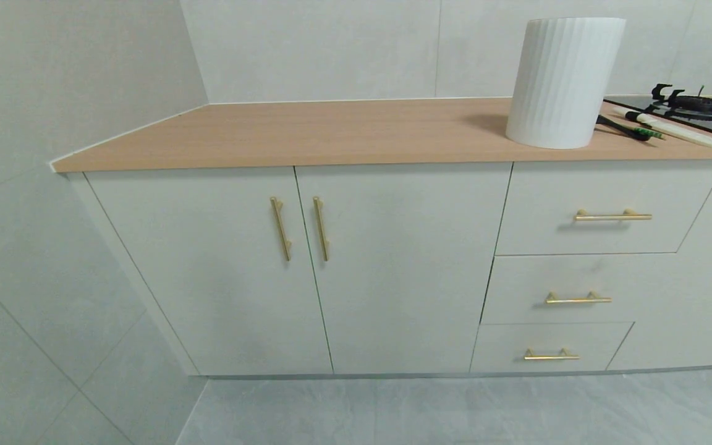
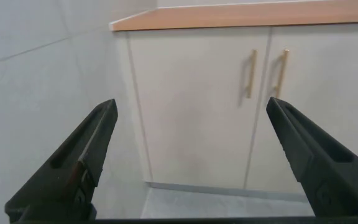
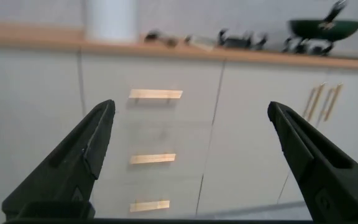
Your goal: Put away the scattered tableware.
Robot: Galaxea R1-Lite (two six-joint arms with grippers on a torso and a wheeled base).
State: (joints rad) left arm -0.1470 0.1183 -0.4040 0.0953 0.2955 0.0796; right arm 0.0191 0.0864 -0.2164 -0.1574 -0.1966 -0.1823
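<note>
We judged the step in hand to be the approach, since both grippers sat lower than the tabletop. The left gripper was spread wide and held nothing, facing the 2 cabinet doors. The right gripper was likewise released and bare, facing the 3 drawers.

The scattered tableware, a white utensil and a black-handled utensil, lay at the far right of the tabletop, between the white ribbed holder and the hob.

To do this well, we would shift right and closer and lift the right gripper above the tabletop edge. We would then come down on 1 utensil at a time, across its handle, keeping off the holder's wall.

The black-handled utensil ran behind the holder, so its left end was hidden. The hob was cut off at the right edge. We could not see inside the holder, nor tell what kind of utensils these were.
</note>
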